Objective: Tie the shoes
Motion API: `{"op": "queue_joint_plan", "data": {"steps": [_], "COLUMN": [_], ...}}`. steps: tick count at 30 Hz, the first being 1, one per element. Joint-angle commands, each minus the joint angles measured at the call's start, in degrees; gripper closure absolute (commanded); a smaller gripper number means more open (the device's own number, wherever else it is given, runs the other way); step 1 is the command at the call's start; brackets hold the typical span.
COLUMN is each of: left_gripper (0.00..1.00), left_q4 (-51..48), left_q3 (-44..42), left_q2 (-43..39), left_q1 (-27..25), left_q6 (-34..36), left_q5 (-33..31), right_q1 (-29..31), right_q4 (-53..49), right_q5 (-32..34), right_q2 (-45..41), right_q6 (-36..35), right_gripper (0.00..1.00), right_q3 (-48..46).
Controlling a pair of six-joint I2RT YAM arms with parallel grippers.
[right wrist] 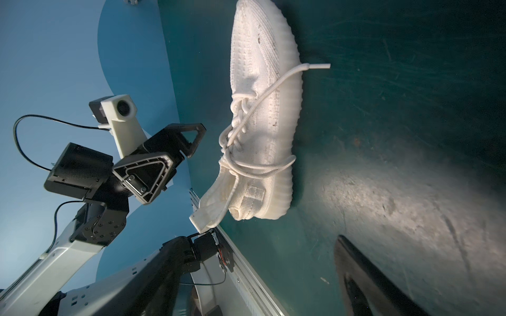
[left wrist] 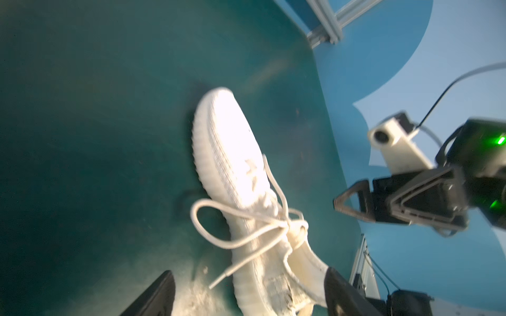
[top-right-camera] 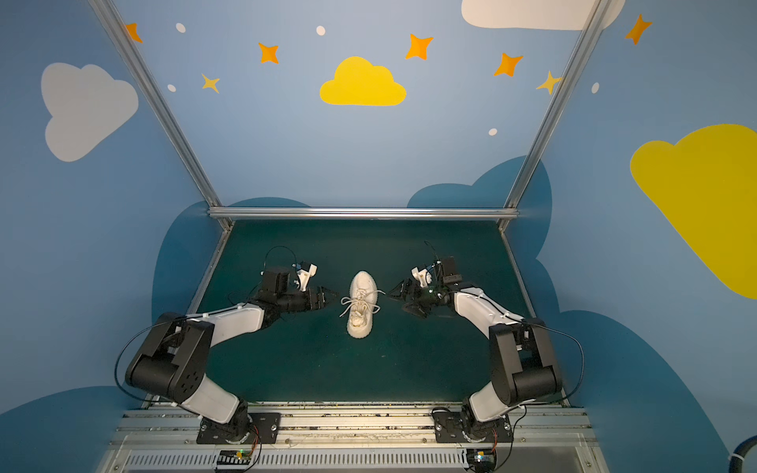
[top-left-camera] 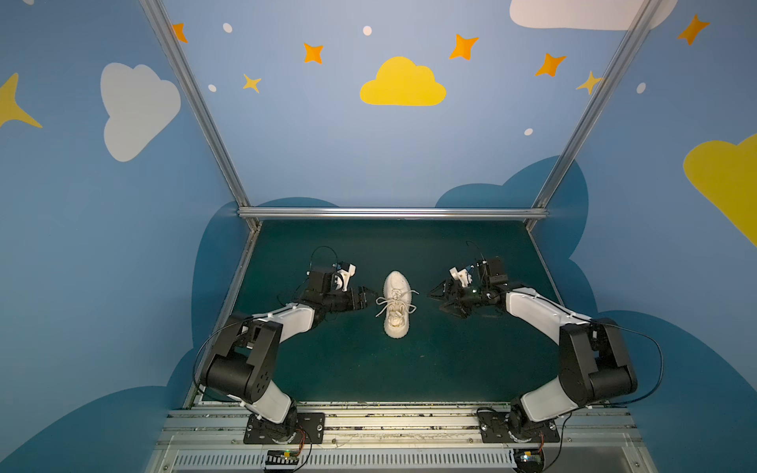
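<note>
Sneaker (top-left-camera: 396, 305), cream-white knit with a ribbed sole, stands on that sole in the middle of the dark green mat (top-left-camera: 368, 364). Its toe faces the back wall and its heel faces the arm bases. In both top views it lies between the two grippers, level with them

Its laces (top-left-camera: 383, 305) cross in a knot over the tongue. One loop hangs down each side of the shoe, and the free ends trail outward. In the left wrist view the laces (left wrist: 241, 213) form a wide loop that drapes onto the mat, and one tipped end lies beside the sole. In the right wrist view a loop wraps over the near side of the sneaker (right wrist: 262, 115), and the other lace end reaches just past the sole edge toward the toe

The left gripper (top-left-camera: 368, 298) sits just beside the shoe on the left, its tips close to the left loop. Its fingers (left wrist: 156, 295) stand wide apart with nothing pinched between them. Seen from the right wrist, a gap separates it from the shoe

The right gripper (top-left-camera: 438, 301) hangs near the shoe on the right, clear of the laces. Its fingers (left wrist: 353, 202) are spread and hold nothing. Both arms reach inward from the front rail (top-left-camera: 389, 422)
</note>
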Motion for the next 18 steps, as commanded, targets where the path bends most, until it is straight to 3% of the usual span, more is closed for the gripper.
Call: {"op": "queue_joint_plan", "data": {"steps": [1, 5, 10, 18], "left_gripper": [0.19, 0.32, 0.35, 0.35], "left_q4": [-5.5, -11.2, -28.0, -29.4], "left_q3": [-0.1, 1.2, 8.4, 13.3], "left_q2": [-1.4, -0.5, 0.6, 4.3], "left_q1": [-1.4, -2.7, -4.2, -4.7], "left_q6": [5.0, 11.7, 23.9, 24.9], "left_q5": [-1.7, -3.5, -13.8, -12.0], "right_q1": [-0.1, 0.2, 0.3, 0.2], "right_q4": [-1.4, -1.2, -3.1, -3.9], "right_q5": [-0.8, -1.8, -1.7, -1.1], "right_q2": [1.4, 2.0, 1.6, 2.3], "right_q6": [-1.6, -1.5, -3.0, -3.8], "right_gripper": [0.14, 0.14, 0.14, 0.14], "right_q3": [1.5, 1.8, 2.5, 3.1]}}
